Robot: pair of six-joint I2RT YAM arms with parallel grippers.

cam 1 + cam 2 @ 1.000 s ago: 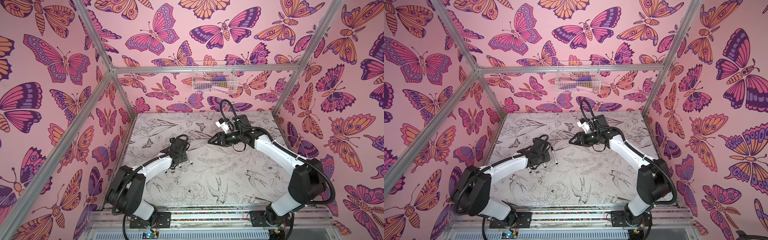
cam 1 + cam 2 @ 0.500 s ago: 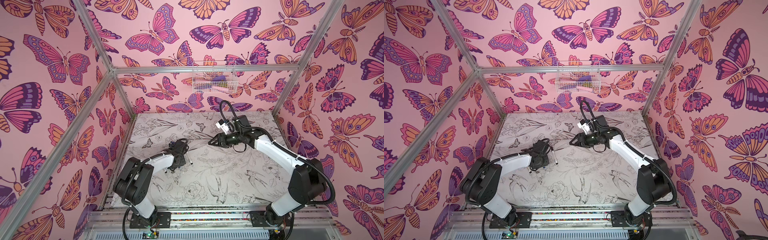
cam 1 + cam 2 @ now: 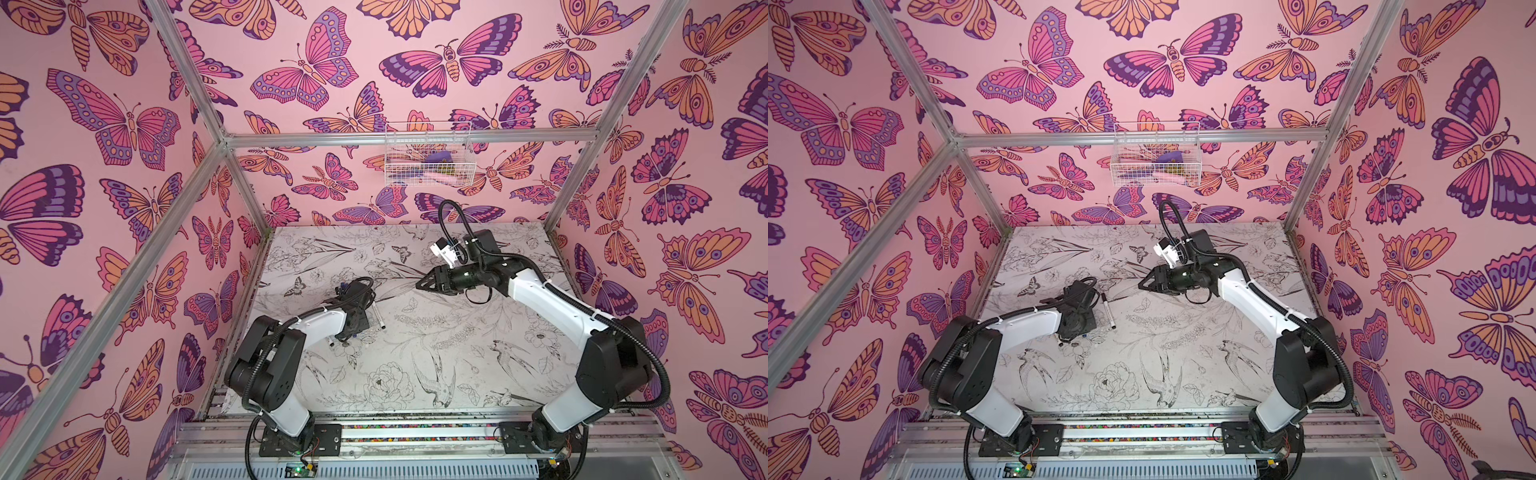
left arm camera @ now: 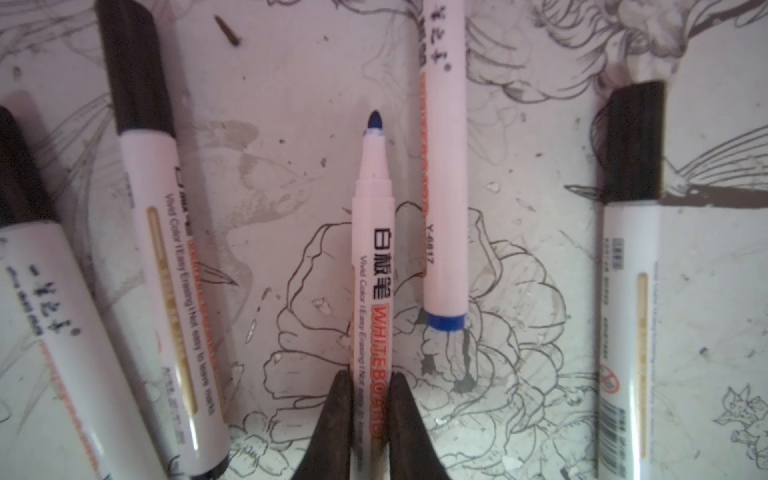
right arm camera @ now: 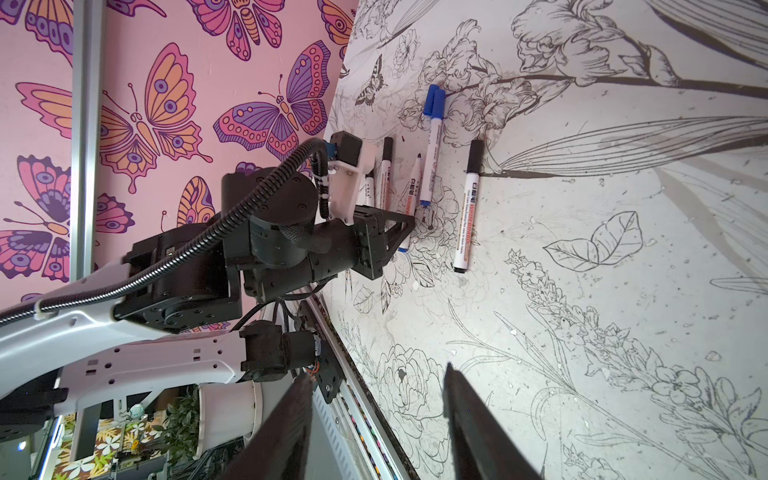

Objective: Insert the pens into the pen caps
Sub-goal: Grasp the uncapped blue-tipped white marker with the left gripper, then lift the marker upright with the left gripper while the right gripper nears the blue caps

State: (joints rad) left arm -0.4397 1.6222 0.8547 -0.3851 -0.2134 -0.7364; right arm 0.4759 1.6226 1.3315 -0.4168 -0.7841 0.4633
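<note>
Nearest in, the left gripper (image 4: pixel 370 384) is down on the table (image 4: pixel 291 83) with its jaws pinched tight on the rear half of the uncapped blue pen (image 4: pixel 372 249), and the felt nib (image 4: pixel 375 120) points away from it. The pen looks ready to be picked up. The lift wants to be straight and slow, because that glossy round barrel could swivel between two narrow pads. A second blue pen (image 4: pixel 444 187) lies just beside it, nearly parallel, and looks easy to nudge into a roll. Three black-capped pens (image 4: pixel 166 249) fan out on either side, all smooth white plastic with fine print, over a matte sheet of line-drawn flowers flecked with stains. Further out, a blue cap (image 5: pixel 433 99) sits at the far end of the neighbouring pen; whether a loose cap lies there too cannot be told. Beyond the cluster the right gripper (image 5: pixel 378 374) hovers with its fingers spread and nothing between them. Any capping will probably need nib and cap mouth lined up on one axis, then a firm push.
</note>
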